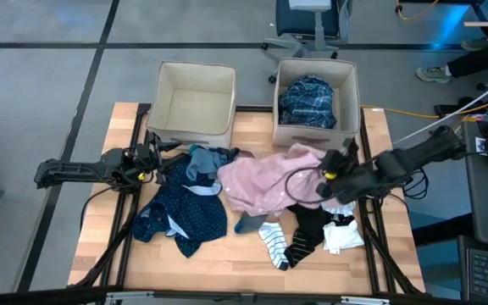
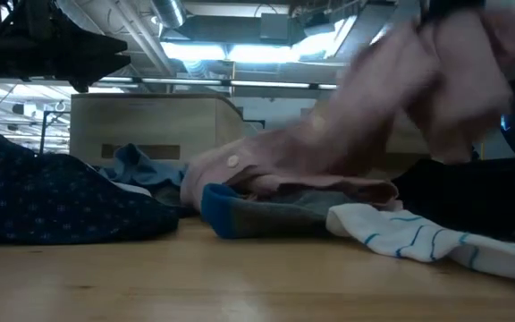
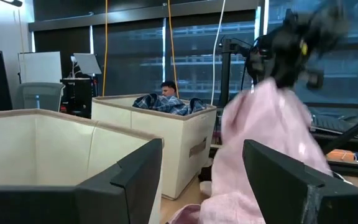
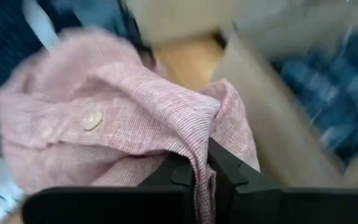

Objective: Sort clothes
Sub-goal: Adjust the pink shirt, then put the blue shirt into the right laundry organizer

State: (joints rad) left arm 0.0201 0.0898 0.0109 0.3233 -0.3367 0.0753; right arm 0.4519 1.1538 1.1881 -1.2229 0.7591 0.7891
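**Pink shirt lifted, bin not yet reached**

Your right gripper has its fingers pressed narrow on a fold of the pink shirt, and the cloth hangs from it above the table. One end of the shirt is raised, while the rest drapes down onto the pile below and to the side of the gripper. I judge that the step in hand is the carrying of this shirt to a bin.

Just beyond the right gripper stands the right bin, which already holds the blue plaid shirt. Further to the side is the left bin, which looks empty from above.

Your left gripper waits with its fingers partly open, holding nothing, near the left bin; the navy dotted top lies just beside it.

Close under the right gripper lie a black piece, a striped sock and a white piece.

For the next move, you will probably need to raise the shirt higher, so the trailing part clears the bin wall and does not drag the neighbouring clothes with it.
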